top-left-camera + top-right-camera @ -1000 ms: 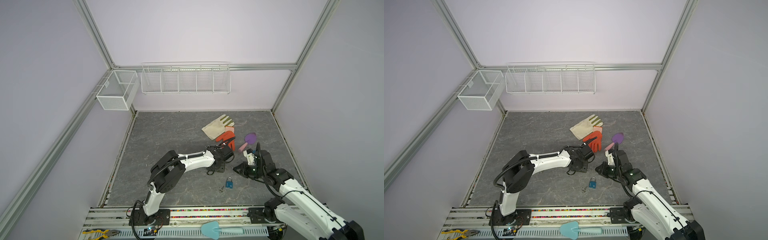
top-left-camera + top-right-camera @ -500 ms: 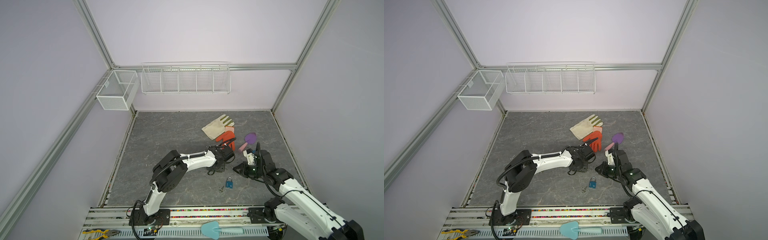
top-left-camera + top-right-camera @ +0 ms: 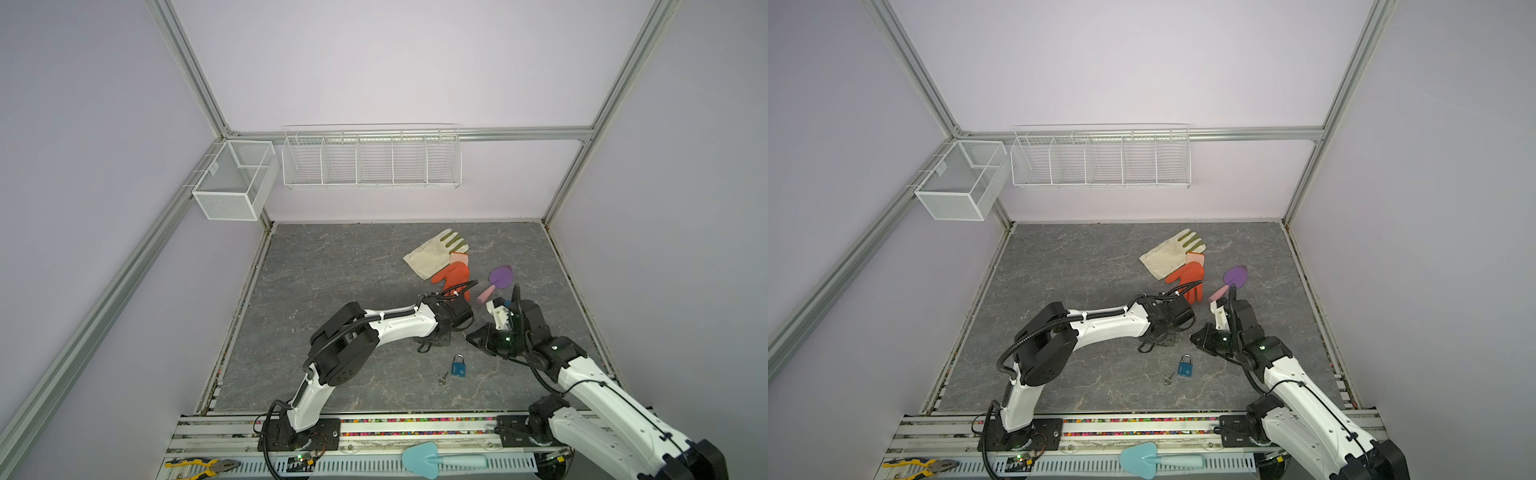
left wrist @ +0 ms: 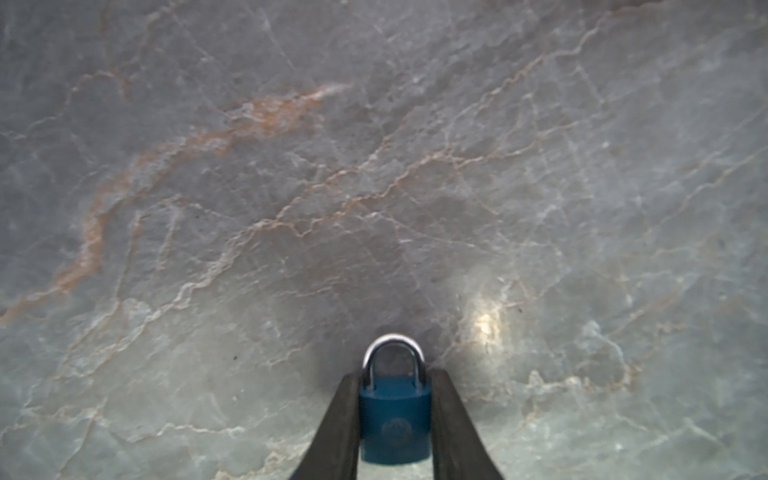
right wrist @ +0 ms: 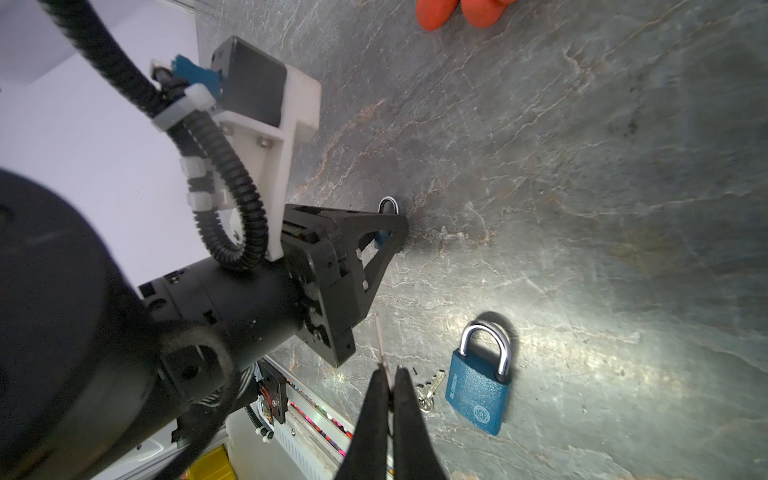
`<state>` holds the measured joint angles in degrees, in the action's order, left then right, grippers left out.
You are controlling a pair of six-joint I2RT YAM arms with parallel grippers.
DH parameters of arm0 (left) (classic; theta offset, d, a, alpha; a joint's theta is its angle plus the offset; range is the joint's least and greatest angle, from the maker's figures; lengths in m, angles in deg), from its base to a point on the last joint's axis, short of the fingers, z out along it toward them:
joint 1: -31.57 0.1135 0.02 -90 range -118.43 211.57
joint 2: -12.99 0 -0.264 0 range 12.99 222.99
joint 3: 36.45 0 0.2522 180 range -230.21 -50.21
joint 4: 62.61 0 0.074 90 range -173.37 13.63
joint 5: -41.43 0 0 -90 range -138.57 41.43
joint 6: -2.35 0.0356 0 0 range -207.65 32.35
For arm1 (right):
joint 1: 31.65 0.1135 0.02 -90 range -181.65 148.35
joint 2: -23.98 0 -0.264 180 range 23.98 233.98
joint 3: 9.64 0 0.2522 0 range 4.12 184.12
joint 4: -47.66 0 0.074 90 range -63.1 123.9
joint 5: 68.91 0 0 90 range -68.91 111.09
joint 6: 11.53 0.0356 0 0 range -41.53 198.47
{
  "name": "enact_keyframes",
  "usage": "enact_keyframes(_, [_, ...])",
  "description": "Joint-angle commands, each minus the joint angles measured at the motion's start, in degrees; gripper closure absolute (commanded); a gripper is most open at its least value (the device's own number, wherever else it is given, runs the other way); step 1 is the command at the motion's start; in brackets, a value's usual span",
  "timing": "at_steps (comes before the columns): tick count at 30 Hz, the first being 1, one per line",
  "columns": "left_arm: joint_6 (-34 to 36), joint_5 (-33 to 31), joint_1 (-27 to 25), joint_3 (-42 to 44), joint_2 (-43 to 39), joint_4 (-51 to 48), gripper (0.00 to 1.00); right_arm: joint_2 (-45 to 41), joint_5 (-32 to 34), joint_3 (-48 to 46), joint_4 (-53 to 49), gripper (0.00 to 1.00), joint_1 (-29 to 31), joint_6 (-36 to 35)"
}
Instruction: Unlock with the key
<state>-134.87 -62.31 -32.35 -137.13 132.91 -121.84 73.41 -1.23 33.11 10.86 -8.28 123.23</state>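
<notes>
The grey stone-patterned bench (image 3: pixel 332 291) lies open across its left half and along the back strip below the wire rack (image 3: pixel 371 160) and the mesh basket (image 3: pixel 232 187). Everything crowds the right half.

The left arm reaches across the middle from the front rail. The right arm comes up along the bench's right edge, with little room between it and that edge.

A white glove (image 3: pixel 430 253) lies toward the back. An orange glove (image 3: pixel 455 274) overlaps its near corner. A purple trowel (image 3: pixel 500 276) sits just right of them, near the right arm's wrist.

The left end effector (image 4: pixel 395 376) points down at the bench and grasps a blue padlock (image 4: pixel 395 419) by its two sides. The shackle points away from the wrist, low over the surface; I cannot tell whether it touches. The right end effector (image 5: pixel 390 374) hovers just to the right of it, apart from it, and is clenched on a thin key (image 5: pixel 380 345) whose blade sticks out past the fingertips.

A second padlock (image 3: pixel 458 369) lies flat nearer the front edge, in front of the gap between the two end effectors. Spare keys (image 3: pixel 444 378) lie just beside it on its left.
</notes>
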Motion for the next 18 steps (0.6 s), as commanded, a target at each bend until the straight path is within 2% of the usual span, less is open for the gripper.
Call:
enact_keyframes(1, [-1.17, -1.82, -0.24, -0.96, 1.16, -2.82, 0.77, 0.03, -0.66, 0.23, 0.82, 0.94, -0.13, -0.79])
enact_keyframes(8, [-7.98, -5.29, 1.0, -1.63, -5.53, -4.0, 0.87, -2.06, 4.29, 1.3, 1.01, 0.94, 3.18, -1.34])
enact_keyframes(13, [-14.34, -1.91, 3.87, 4.06, -15.43, 4.71, 0.89, -3.26, 14.13, 1.81, 4.41, 0.94, 11.07, 0.76])
enact_keyframes(18, [-27.13, 1.61, 5.69, 12.57, -25.21, 15.18, 0.91, -2.18, 26.16, 3.29, 9.13, 0.93, 20.52, 0.78])
